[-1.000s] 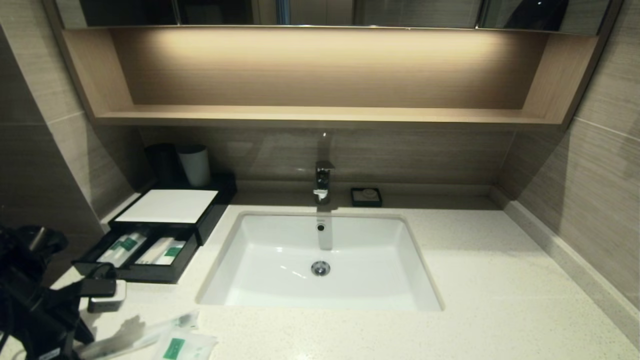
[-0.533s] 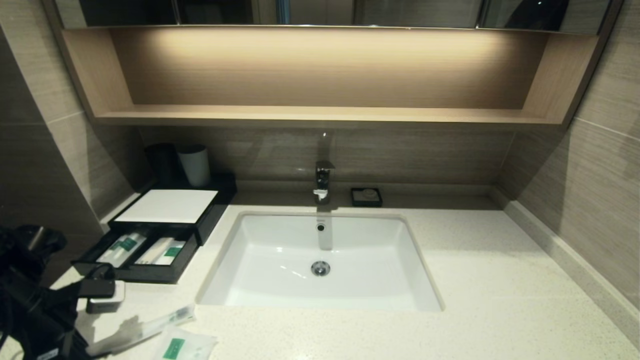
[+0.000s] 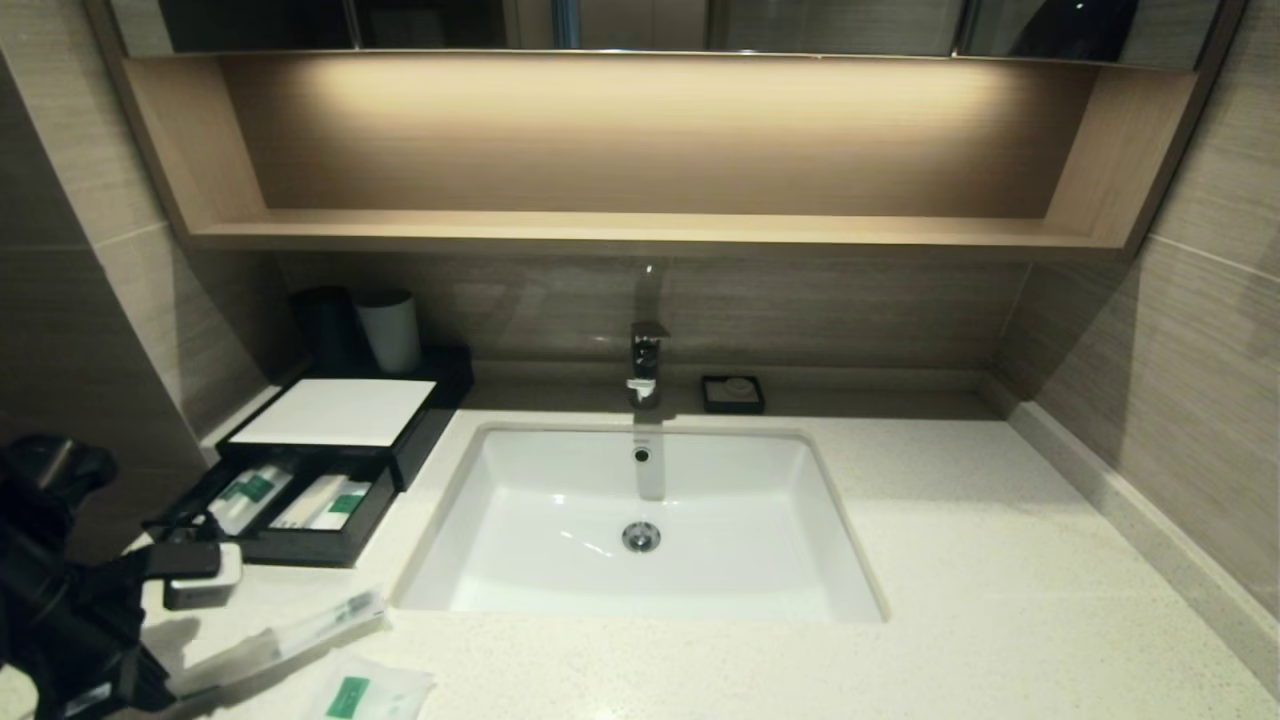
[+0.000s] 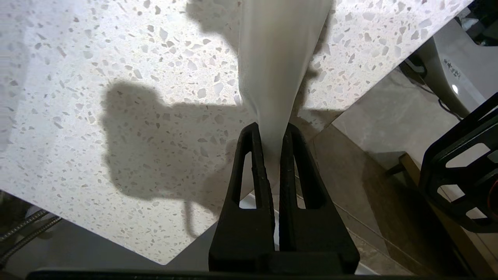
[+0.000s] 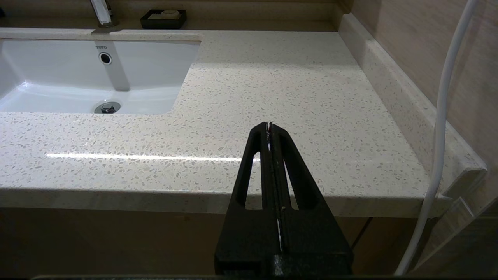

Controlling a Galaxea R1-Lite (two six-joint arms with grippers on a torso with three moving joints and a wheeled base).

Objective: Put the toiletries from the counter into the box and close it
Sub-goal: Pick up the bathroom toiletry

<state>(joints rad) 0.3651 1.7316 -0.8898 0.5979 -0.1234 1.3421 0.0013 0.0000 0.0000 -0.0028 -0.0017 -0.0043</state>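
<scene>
My left gripper (image 3: 160,688) is at the counter's front left corner, shut on one end of a long clear-wrapped stick (image 3: 290,640). The stick slants out toward the sink, and in the left wrist view the stick (image 4: 278,70) runs out from between the closed fingers of that gripper (image 4: 272,130) above the speckled counter (image 4: 116,77). A small white sachet with a green label (image 3: 365,692) lies on the counter beside the stick. The black box (image 3: 420,425) stands at the back left with its front drawer (image 3: 290,545) pulled out. Wrapped items with green labels (image 3: 300,498) lie inside. My right gripper (image 5: 269,126) is shut and empty.
The white sink (image 3: 640,520) sits mid-counter with a tap (image 3: 645,360) behind it. A grey cup (image 3: 390,330) and a dark cup stand behind the box. A small black soap dish (image 3: 732,394) is at the back. The right gripper hovers off the front edge of the counter (image 5: 291,89) on the right.
My left arm has drawn back to the left and risen a little. The stick in its grip has lifted and swung with it. The sachet has not moved.
</scene>
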